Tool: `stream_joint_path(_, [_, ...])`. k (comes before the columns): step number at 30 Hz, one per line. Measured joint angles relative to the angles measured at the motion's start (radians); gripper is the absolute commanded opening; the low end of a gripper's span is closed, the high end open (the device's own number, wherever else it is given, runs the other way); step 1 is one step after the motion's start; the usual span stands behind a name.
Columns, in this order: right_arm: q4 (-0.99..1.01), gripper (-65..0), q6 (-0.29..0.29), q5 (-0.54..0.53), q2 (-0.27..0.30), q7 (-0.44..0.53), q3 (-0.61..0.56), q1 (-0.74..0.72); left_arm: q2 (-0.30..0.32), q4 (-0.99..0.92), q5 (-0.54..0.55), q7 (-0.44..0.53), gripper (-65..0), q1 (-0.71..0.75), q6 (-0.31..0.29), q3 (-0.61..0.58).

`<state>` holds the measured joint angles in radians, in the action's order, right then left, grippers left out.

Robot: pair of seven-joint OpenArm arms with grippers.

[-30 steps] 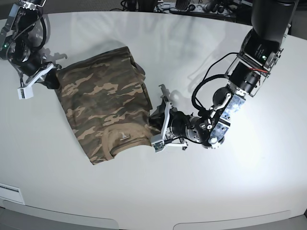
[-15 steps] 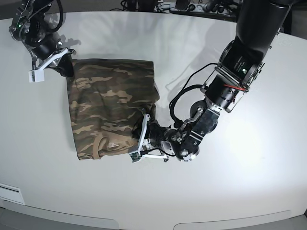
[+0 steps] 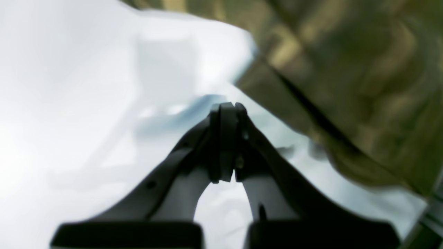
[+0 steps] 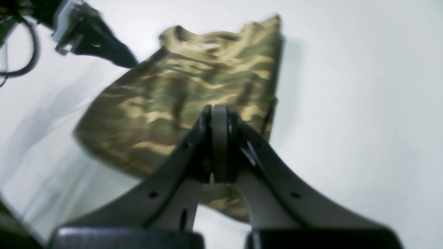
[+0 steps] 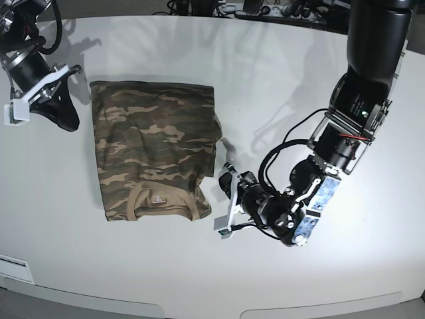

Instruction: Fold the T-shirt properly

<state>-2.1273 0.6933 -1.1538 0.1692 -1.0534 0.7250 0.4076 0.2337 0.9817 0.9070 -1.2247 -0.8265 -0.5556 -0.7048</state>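
Note:
The camouflage T-shirt (image 5: 153,146) lies flat on the white table (image 5: 279,73), folded into a rectangle, its tan collar (image 5: 163,199) at the near edge. My left gripper (image 5: 222,193) is shut and empty just off the shirt's near right corner. In the left wrist view the left gripper (image 3: 225,109) hovers over bare table, with the T-shirt (image 3: 346,69) blurred at the upper right. My right gripper (image 5: 71,124) is shut and empty, left of the shirt's far left corner. In the right wrist view the right gripper (image 4: 219,112) points at the T-shirt (image 4: 193,90), clear of the cloth.
Cables and equipment (image 5: 265,10) line the table's far edge. A white label (image 5: 13,269) sits at the near left edge. The left arm's dark body (image 5: 352,119) rises over the right side of the table. The left gripper (image 4: 93,38) shows top left in the right wrist view.
Both grippers have come off the shirt's corners and drawn back from it. The shirt has shifted slightly and now lies flat and square.

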Motion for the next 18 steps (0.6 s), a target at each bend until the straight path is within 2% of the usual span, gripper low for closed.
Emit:
stream_joint_path(3, [0.0,-65.0,0.0,-0.135,0.023,-0.071,0.018,0.0,0.064,0.023,0.238,-0.064,-65.0,0.001,-0.043,0.036])
stream_joint_path(6, [0.0,-65.0,0.0,-0.288,0.035,-0.154,0.019,-0.001,0.107,0.041,0.544,-0.188,-65.0,0.011,-0.105,0.112])
stream_joint_path(7, [0.0,-65.0,0.0,-0.312,0.036,-0.191,0.019,-0.001,0.114,0.046,0.576,-0.167,-65.0,0.018,-0.111,0.148])
stream_joint_path(9, [0.0,-65.0,0.0,-0.309,0.036,-0.283,0.021,-0.004,0.116,0.065,0.545,-0.18,-65.0,0.03,-0.112,0.229])
stream_joint_path(11, [0.0,-65.0,0.0,-0.294,0.035,-0.328,0.021,0.0,0.117,0.082,0.553,-0.166,-65.0,0.059,-0.093,0.314])
stream_joint_path(15, [-0.021,-65.0,0.0,-0.302,0.04,-0.332,0.023,0.035,0.114,0.158,0.549,-0.184,-65.0,0.147,0.002,0.474])
stream_joint_path(18, [-0.063,-65.0,0.0,-0.295,0.039,-0.338,0.023,0.091,0.133,0.278,0.552,-0.179,-65.0,0.212,0.001,0.571])
